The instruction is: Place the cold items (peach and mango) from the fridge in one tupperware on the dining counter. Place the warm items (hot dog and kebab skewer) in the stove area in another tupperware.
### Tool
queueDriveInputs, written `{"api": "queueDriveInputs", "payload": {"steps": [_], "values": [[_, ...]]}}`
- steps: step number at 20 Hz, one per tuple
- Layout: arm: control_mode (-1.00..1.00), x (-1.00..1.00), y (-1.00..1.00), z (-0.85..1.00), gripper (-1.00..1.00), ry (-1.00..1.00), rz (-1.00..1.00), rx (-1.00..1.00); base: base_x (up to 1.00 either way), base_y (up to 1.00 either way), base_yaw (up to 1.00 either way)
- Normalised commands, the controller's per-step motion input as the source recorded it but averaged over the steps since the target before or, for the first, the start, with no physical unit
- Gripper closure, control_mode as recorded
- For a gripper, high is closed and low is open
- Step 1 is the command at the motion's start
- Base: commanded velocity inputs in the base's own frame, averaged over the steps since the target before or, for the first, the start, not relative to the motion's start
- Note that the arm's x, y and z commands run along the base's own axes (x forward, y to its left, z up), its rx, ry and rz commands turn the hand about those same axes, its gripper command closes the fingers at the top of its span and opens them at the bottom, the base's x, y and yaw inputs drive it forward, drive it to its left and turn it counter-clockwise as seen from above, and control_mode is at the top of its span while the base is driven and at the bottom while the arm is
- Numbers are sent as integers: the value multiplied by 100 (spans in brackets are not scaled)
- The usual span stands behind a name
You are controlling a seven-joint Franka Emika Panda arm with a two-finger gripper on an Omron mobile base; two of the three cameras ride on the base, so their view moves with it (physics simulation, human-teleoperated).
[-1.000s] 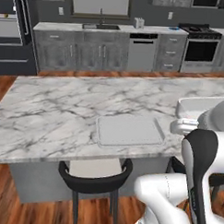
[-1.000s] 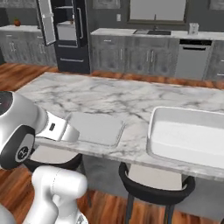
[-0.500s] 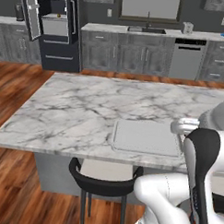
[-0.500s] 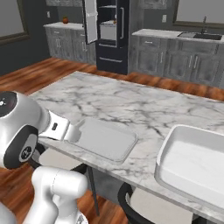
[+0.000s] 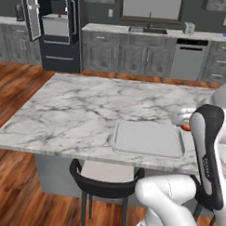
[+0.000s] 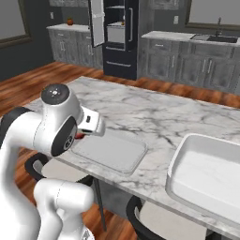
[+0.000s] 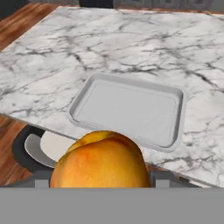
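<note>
My gripper (image 7: 101,179) is shut on a round orange-yellow peach (image 7: 103,159), which covers the fingertips in the hand view. A sliver of the fruit's red skin (image 5: 185,128) shows under the hand, just off the right end of the shallow grey tupperware (image 5: 148,139). That tupperware (image 7: 129,109) lies empty on the marble dining counter (image 7: 131,48), a little ahead of and below the peach. A second, deeper white tupperware (image 6: 211,176) sits empty further right along the counter. The mango is in view, small, on a shelf in the open fridge; the hot dog and kebab skewer are out of view.
The dark fridge (image 5: 53,26) stands with its door open at the far left of the back wall. A black stool (image 5: 105,179) is tucked under the counter's near edge. Grey cabinets and a sink (image 5: 147,30) run along the back wall.
The whole scene has shifted as the base drove and turned: the fridge has come further into both base views. The peach stays in the gripper near the shallow tupperware.
</note>
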Motion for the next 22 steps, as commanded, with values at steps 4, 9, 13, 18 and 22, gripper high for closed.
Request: {"api": "queueDriveInputs", "payload": {"steps": [4,9,13,18,22], "values": [[-100,59,-12,-50,100,2,0,0,0,0,0],[-100,39,-39,-88,100,0,0,0,0,0,0],[-100,18,-33,-66,100,6,0,0,0,0,0],[-100,31,-15,-44,100,9,0,0,0,0,0],[-100,61,-7,-43,100,13,3,0,0,0,0]]}}
